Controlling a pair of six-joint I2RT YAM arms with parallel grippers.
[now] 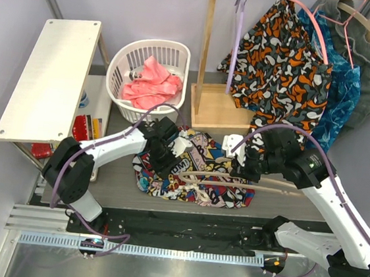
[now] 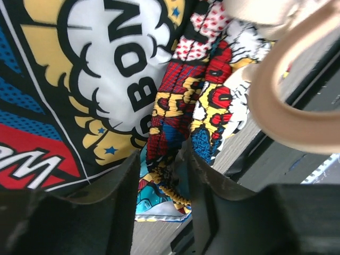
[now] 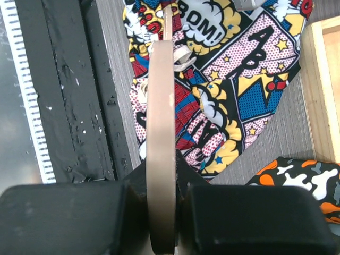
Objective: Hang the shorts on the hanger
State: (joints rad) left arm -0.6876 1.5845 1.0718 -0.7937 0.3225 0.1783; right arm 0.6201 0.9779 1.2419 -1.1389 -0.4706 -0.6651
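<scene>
2 white arms (image 1: 108, 147), black joints (image 1: 69, 166), purple cables (image 1: 285, 126), black claws (image 2: 162, 159) (image 3: 162, 175).

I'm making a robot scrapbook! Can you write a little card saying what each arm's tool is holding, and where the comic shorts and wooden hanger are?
Left tool: closing on a bunched edge of the comic-print fabric shorts
Right tool: shut on the beige wooden hanger
Shorts: crumpled on the grey table
Hanger: over the shorts, which are not yet draped on it
Behind: white plastic laundry basket with a pink cloth inside
</scene>
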